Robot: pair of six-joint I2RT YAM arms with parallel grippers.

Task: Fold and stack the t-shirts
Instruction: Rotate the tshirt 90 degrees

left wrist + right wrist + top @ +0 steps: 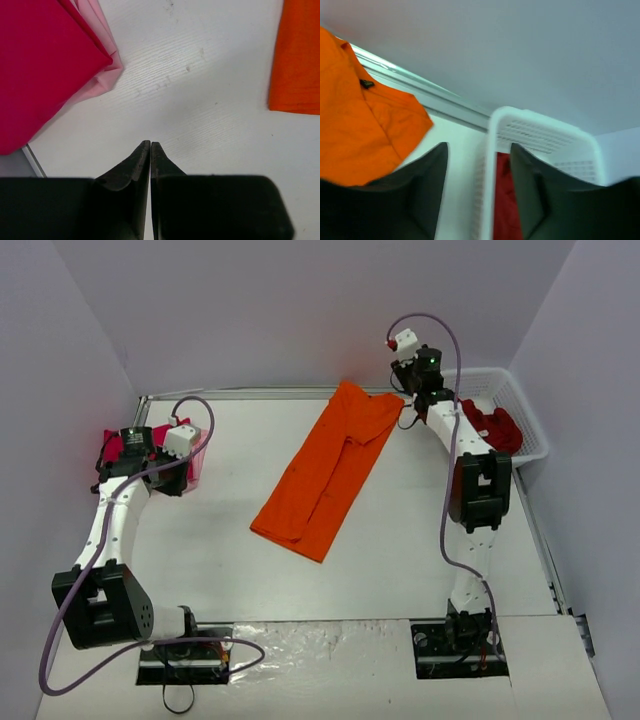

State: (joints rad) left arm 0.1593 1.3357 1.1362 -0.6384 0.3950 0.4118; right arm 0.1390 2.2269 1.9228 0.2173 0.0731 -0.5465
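A bright orange t-shirt (330, 470), folded into a long strip, lies diagonally across the middle of the table; its edge shows in the left wrist view (297, 55) and its far end in the right wrist view (360, 125). A magenta-pink t-shirt (40, 65) lies folded on a pale pink one (107, 75) at the table's left edge. My left gripper (150, 143) is shut and empty over bare table just right of that stack. My right gripper (477, 146) is open and empty, hovering between the orange shirt's far end and the basket. Dark red t-shirts (495, 425) lie in the basket.
The white lattice basket (520, 400) stands at the far right corner, its near rim (540, 117) right in front of my right fingers. A metal rail (250, 393) runs along the table's back edge, with purple-grey walls around.
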